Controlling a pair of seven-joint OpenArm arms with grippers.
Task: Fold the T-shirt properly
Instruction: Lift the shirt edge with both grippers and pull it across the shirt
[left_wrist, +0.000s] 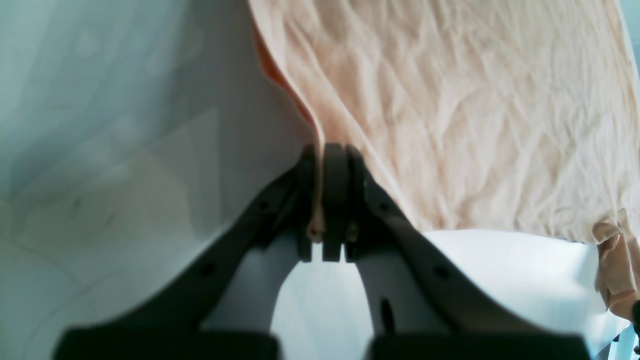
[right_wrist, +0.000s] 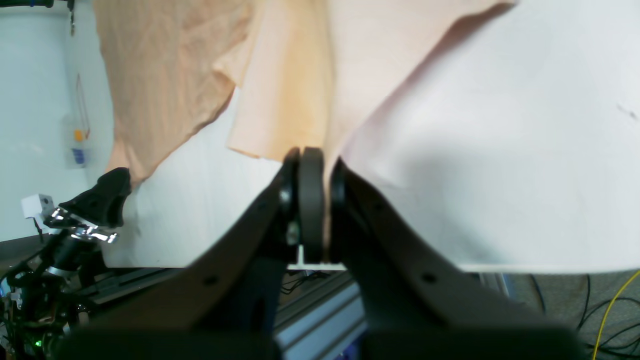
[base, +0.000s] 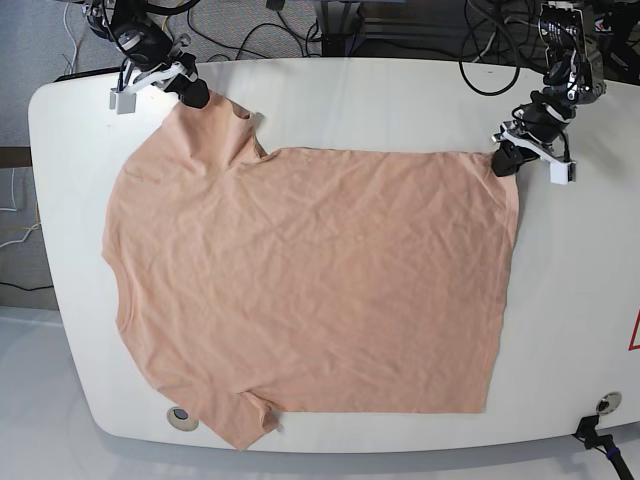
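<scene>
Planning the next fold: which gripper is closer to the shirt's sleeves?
Right. The right gripper pinches the T-shirt at the upper sleeve corner, on the sleeve end. The left gripper pinches the hem corner at the opposite end, far from both sleeves.

We see a white surface (base: 330, 100) with rounded corners filling most of the base view, evenly lit. Behind its far edge, along the top of the frame, black cables (base: 480, 50) trail over grey floor (base: 30, 30). Under its edge in the right wrist view runs an aluminium rail (right_wrist: 320, 305).
</scene>
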